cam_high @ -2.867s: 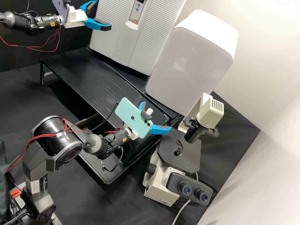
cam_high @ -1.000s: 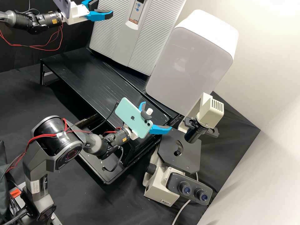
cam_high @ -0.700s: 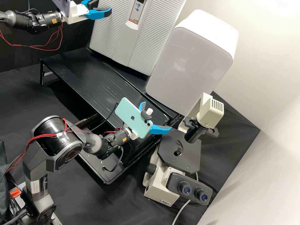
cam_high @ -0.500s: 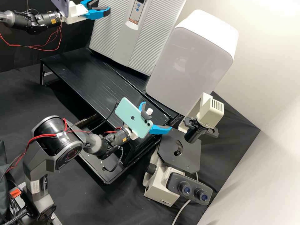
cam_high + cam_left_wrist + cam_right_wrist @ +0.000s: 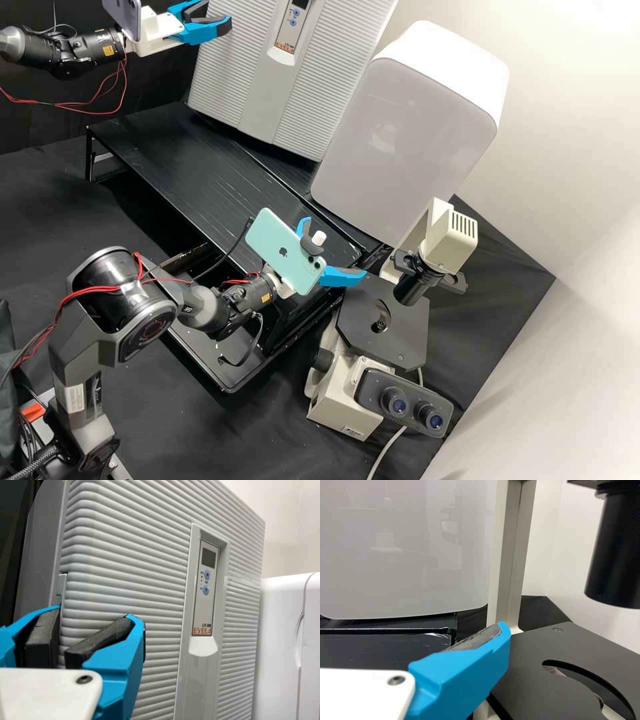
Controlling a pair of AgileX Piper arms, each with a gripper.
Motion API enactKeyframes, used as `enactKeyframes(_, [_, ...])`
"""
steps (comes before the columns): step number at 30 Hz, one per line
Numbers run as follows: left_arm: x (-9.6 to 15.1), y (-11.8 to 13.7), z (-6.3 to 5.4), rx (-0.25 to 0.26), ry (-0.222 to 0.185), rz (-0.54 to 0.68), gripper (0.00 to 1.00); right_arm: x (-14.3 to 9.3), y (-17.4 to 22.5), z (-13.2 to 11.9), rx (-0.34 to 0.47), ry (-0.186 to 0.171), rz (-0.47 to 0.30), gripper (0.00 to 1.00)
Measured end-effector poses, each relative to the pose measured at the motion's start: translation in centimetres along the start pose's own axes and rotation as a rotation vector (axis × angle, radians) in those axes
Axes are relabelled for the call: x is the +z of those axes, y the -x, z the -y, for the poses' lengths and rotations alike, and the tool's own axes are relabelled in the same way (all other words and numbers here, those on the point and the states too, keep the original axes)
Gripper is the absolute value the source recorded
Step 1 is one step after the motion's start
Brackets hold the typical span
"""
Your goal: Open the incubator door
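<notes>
Straight to the far side: spotted the big incubator [image 5: 42, 540] up on the black stand [image 5: 180, 157], with its ribbed door [image 5: 320, 73] facing near, at most barely ajar, hard to tell. Saw the white cabinet [image 5: 400, 140] just to its right. Looked set, here, to drag the whole incubator if pulled straight instead of round the hinge! Then caught the right arm [image 5: 113, 293] bent at near left, angled toward the microscope [image 5: 343, 400]; and the left arm [image 5: 87, 50], almost level from far left, aimed at the door's left edge. Found the right gripper [image 5: 341, 260] with jaws wide apart, holding nothing. Found the left gripper [image 5: 219, 13] with jaws partly open at that edge, contact impossible to tell; risked slipping off with too shallow a bite.
</notes>
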Motion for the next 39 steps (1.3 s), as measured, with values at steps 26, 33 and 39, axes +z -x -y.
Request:
enactKeyframes(26, [2.8,6.6,-0.1,-0.044,-0.157,0.149,0.0,0.0,0.0,0.0,0.0,0.0,0.0,1.0])
enactKeyframes(33, [2.8,7.7,-0.1,-0.057,-0.207,0.184,0.0,0.0,0.0,0.0,0.0,0.0,0.0,1.0])
enactKeyframes(39, [2.5,8.3,-0.3,-0.057,-0.216,0.17,0.0,0.0,0.0,0.0,0.0,0.0,0.0,1.0])
